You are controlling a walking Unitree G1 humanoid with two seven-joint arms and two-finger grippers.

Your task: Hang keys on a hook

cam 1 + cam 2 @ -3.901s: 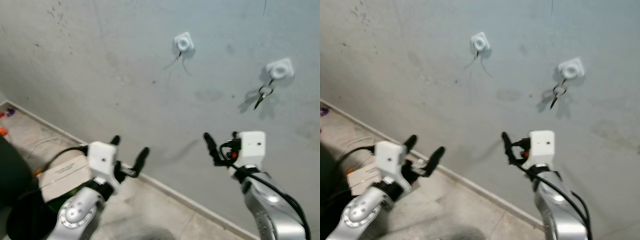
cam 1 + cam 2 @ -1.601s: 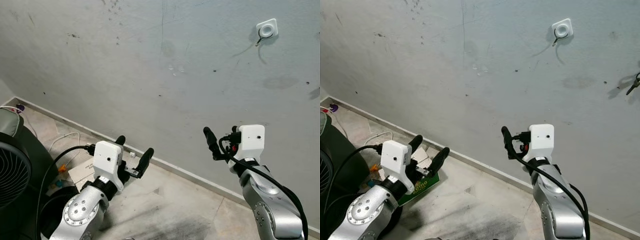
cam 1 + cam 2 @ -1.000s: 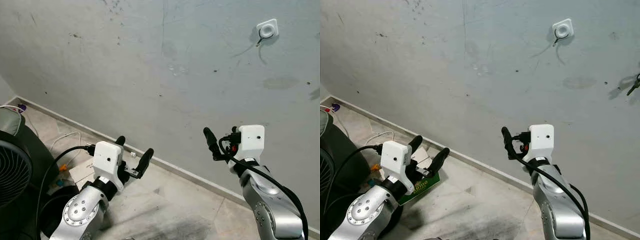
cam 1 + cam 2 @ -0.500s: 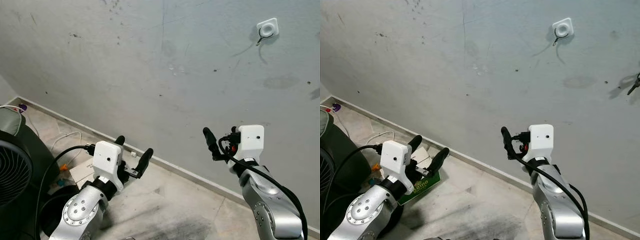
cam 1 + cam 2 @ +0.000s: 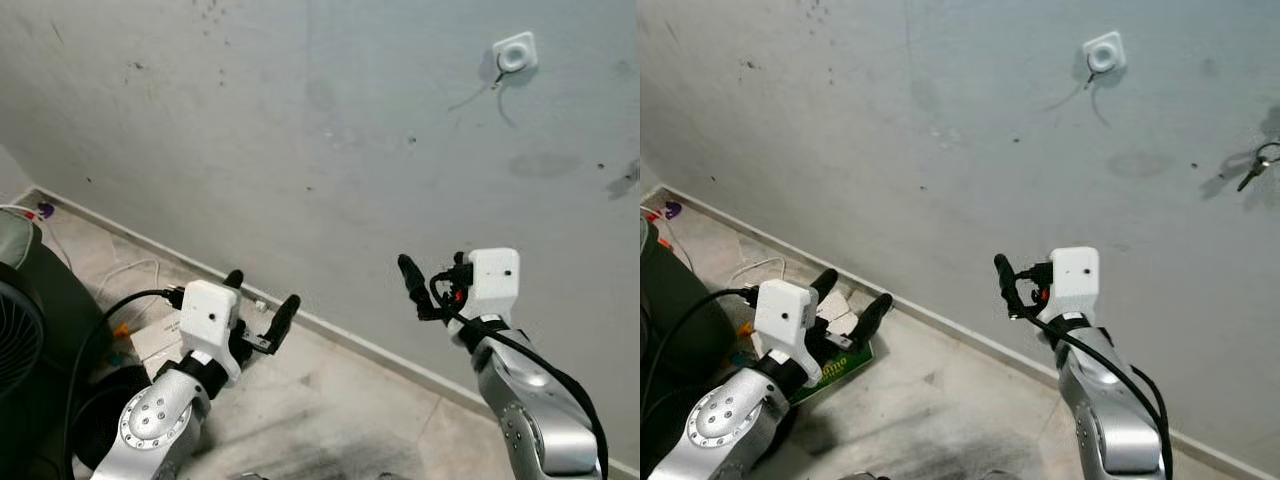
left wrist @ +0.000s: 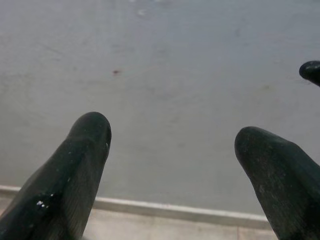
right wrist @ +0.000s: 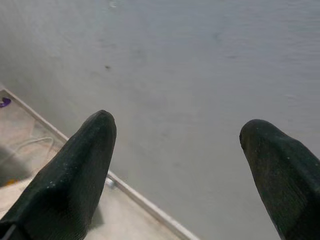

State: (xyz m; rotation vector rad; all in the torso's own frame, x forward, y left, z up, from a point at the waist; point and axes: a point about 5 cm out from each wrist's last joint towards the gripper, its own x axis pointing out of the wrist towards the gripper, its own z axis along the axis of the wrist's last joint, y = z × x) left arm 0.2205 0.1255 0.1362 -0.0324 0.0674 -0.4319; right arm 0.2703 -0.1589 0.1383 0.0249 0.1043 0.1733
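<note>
A white square hook is fixed high on the grey wall and nothing hangs from it. A bunch of keys hangs against the wall at the far right edge, further right than that hook. My right gripper is raised in front of the wall, well below both, and stands open and empty; its wrist view shows its two fingers spread wide before bare wall. My left gripper is low on the left near the skirting, also open and empty, its fingers apart.
A skirting board runs where the wall meets the tiled floor. At the left stand a dark round fan-like object, a white cable and a green box on the floor.
The whole picture has shifted a little to the left, so the camera turned slightly right and the keys now show at the right edge. Both arms hold the same pose, open.
</note>
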